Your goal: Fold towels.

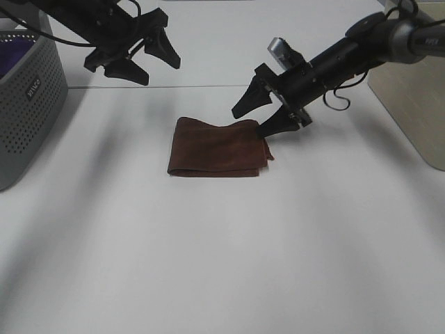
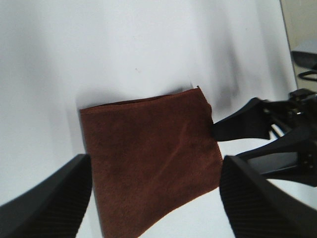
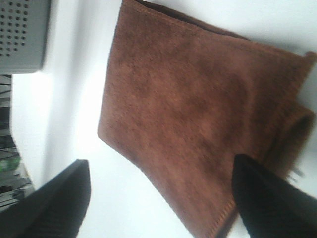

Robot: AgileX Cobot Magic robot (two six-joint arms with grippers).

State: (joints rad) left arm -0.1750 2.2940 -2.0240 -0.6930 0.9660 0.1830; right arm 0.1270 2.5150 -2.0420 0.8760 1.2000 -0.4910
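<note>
I see the folded towel lying mid-table. My right gripper is spread wide, one fingertip at the towel's right edge. The left gripper hangs released, well apart from it. The grey basket carries lettering (too small to read).

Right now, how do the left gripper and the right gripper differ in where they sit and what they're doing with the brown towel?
The left gripper hangs raised behind the towel, clear of it; the right gripper is low at the towel's right edge. No left gripper finger is near the cloth, while one right gripper fingertip seems to touch its corner. Both stand open, gripping nothing.
</note>
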